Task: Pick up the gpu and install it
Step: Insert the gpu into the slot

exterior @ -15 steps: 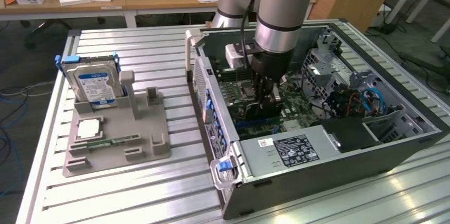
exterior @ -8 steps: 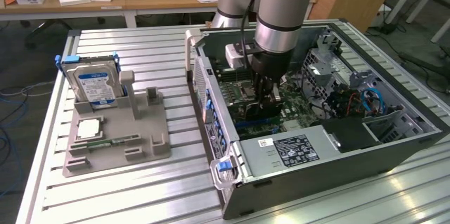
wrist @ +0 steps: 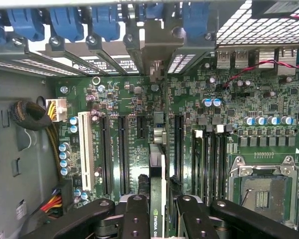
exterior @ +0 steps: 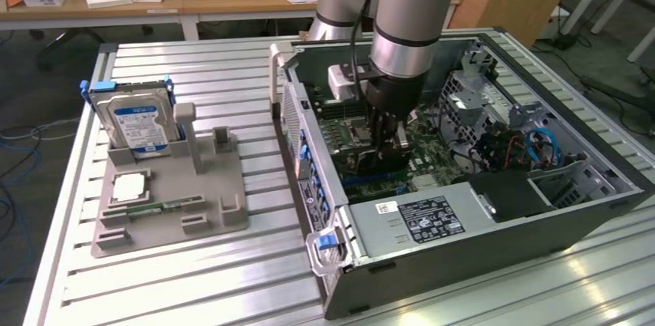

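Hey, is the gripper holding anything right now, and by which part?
Yes. The gripper is shut on the thin flat dark graphics card, seen edge-on, clamping its two faces at the upper edge above the green motherboard.

Bright, even light; glare streaks the metal surface [exterior: 578,284] at the exterior view's lower right; the computer case's [exterior: 461,261] inside is dimmer.

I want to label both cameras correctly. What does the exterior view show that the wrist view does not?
Exterior view adds: the hard drive standing upright in the grey holder, beside the open computer case. Wrist view adds: the gpu seen edge-on, gripped by the end effector over the expansion slots. Both give: the motherboard inside the case.
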Motion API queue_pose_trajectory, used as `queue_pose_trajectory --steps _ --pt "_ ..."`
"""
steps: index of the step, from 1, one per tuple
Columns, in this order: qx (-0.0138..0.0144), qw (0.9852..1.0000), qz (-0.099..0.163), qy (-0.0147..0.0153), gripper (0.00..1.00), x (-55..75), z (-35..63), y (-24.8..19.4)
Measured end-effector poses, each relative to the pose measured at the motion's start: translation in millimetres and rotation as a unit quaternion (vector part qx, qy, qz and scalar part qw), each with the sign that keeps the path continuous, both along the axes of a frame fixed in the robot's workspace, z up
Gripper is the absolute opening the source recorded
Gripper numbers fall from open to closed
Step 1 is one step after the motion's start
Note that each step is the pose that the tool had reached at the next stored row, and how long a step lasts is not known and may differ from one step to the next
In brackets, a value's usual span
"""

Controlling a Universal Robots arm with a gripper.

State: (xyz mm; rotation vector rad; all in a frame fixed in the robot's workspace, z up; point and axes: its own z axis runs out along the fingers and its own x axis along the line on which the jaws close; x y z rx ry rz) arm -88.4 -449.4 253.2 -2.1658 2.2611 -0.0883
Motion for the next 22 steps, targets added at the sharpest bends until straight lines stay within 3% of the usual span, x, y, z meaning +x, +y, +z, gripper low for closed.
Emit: queue_pose_trajectory --steps 22 --pt "0.0001 1.0 0.0 0.0 0.26 -0.4 -8.8 0.0"
